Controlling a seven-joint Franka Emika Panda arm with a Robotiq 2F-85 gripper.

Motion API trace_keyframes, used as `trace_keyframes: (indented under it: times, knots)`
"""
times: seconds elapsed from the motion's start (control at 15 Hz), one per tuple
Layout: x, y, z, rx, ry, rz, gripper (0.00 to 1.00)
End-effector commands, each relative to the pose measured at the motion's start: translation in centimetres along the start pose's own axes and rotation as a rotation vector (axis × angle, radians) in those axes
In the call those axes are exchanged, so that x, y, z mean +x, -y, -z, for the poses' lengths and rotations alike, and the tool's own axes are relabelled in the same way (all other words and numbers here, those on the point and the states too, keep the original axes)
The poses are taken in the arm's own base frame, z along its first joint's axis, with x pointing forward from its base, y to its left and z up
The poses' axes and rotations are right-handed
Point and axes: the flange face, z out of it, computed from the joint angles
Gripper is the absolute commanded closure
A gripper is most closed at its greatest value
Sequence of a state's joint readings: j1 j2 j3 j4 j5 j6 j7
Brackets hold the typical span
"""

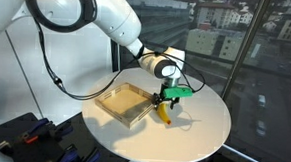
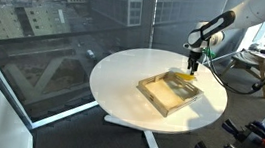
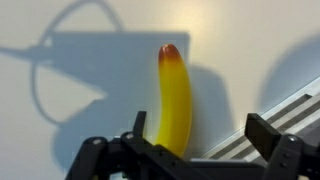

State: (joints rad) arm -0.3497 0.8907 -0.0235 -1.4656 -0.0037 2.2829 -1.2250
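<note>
Tall windows [image 1: 243, 36] close off the room, with city blocks beyond the glass in both exterior views. In front of them stands a round white table [image 1: 198, 129], most of its top bare. The white arm [image 1: 99, 13] reaches in from 10 o'clock in an exterior view, and a black cable [image 1: 54, 74] droops from it in a loop beside the table. A shallow wooden tray [image 1: 114, 112] lies near the middle of the tabletop; nothing lies in it. Off the table, at 7 o'clock in an exterior view, a heap of dark and blue tools [image 1: 32, 135] sits well apart from the work.

The gripper [image 1: 171, 95], with green parts on it, hangs close over the tabletop at the tray's 3 o'clock side. Its fingers [image 3: 140, 125] are spread wide and pinch nothing.

A yellow banana [image 3: 174, 100] lies flat on the table directly below, between the spread fingers and touching neither. In the wrist view it runs from 6 o'clock up to 12, its reddish-brown tip at the 12 o'clock end. The tray's pale rim crosses that view at 4 o'clock, just beside the banana, and the finger on that side overlaps it; this rim is the only thing crowding the fruit. The gripper's shadow falls on the table toward 10 o'clock.
</note>
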Motion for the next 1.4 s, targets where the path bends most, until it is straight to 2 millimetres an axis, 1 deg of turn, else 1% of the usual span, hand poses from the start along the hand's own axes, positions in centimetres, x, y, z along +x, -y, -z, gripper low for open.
trace_keyframes:
  times: [0.0,0.93,1.33]
  knots:
    - [0.2,-0.7,0.0,-0.037,-0.01,0.031,0.0]
    - [0.5,-2.0,-3.0,-0.031,-0.004,0.023,0.0]
    - [0.5,-2.7,-3.6,-0.035,-0.005,0.018,0.0]
